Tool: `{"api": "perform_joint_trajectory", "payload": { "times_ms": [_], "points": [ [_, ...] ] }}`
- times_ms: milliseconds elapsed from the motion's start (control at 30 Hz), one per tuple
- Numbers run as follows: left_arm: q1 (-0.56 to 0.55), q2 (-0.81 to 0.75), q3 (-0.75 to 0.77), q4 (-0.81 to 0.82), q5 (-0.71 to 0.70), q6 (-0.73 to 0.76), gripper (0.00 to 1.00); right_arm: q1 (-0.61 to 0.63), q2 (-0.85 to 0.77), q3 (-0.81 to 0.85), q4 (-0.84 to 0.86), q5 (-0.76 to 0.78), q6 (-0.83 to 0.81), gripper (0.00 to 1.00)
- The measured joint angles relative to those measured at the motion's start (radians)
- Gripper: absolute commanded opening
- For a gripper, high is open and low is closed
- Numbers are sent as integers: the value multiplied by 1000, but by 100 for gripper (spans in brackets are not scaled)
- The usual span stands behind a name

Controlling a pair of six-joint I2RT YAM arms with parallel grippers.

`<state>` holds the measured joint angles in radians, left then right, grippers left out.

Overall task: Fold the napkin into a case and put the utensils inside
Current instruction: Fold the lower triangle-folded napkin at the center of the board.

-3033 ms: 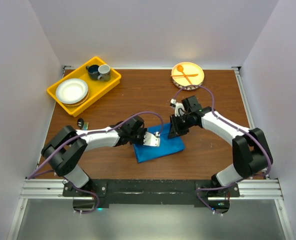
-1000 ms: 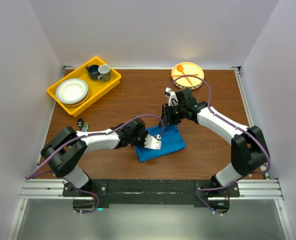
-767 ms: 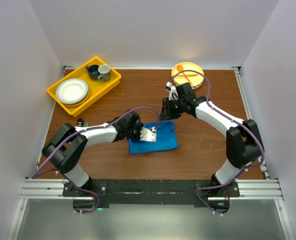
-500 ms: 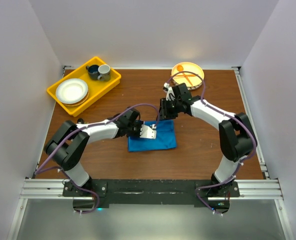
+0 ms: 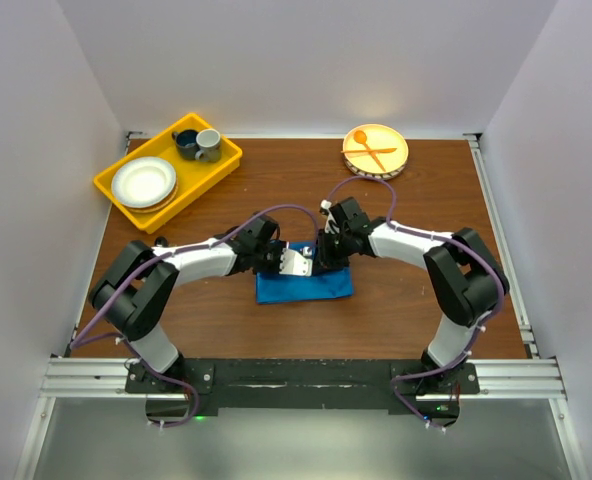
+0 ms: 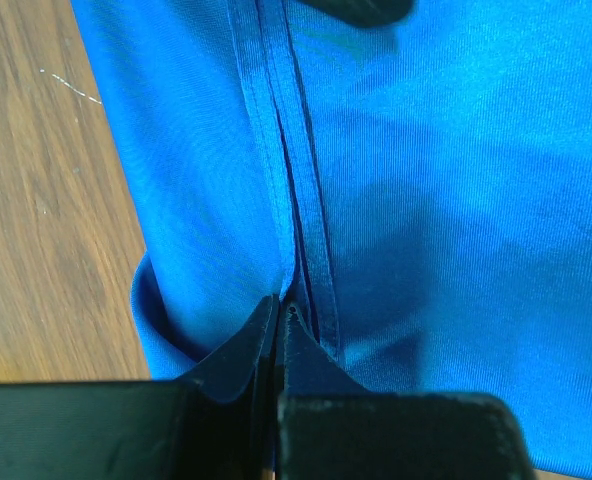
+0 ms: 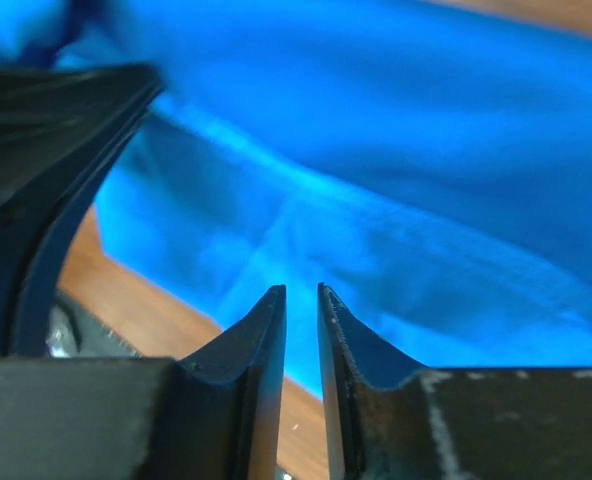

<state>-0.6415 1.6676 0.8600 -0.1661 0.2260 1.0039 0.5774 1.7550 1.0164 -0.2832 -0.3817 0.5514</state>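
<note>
The bright blue napkin (image 5: 306, 286) lies folded as a wide strip on the brown table, just ahead of both arms. My left gripper (image 5: 306, 262) is over its back edge, shut on the napkin's stacked hemmed edges (image 6: 294, 200), which run straight into the jaw tips (image 6: 279, 306). My right gripper (image 5: 325, 256) sits right beside it, low over the cloth (image 7: 396, 170). Its jaws (image 7: 302, 290) stand a narrow slit apart with nothing between them. The orange utensils are in view at the back right. A small dark object (image 5: 160, 240) peeks out by the left arm's elbow; I cannot tell what it is.
A yellow tray (image 5: 226, 160) at the back left holds a white plate (image 5: 144, 182) and two cups (image 5: 198, 143). At the back right a pale plate (image 5: 392, 141) carries an orange plastic spoon and fork (image 5: 369, 152). White walls close in the table.
The left gripper has carried the napkin's edge back and left, leaving the cloth squared up and narrower. The right gripper has come down and left to the napkin beside it, its jaws narrowing.
</note>
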Motion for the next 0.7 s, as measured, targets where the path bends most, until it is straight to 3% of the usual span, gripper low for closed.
{"api": "perform_joint_trajectory", "payload": {
  "times_ms": [267,700],
  "points": [
    [0,-19,2,-45,15,-24,0,-8,46,6,5,61,17,14],
    [-41,-81,2,-147,37,-47,0,5,51,19,-1,104,25,12]
  ]
}}
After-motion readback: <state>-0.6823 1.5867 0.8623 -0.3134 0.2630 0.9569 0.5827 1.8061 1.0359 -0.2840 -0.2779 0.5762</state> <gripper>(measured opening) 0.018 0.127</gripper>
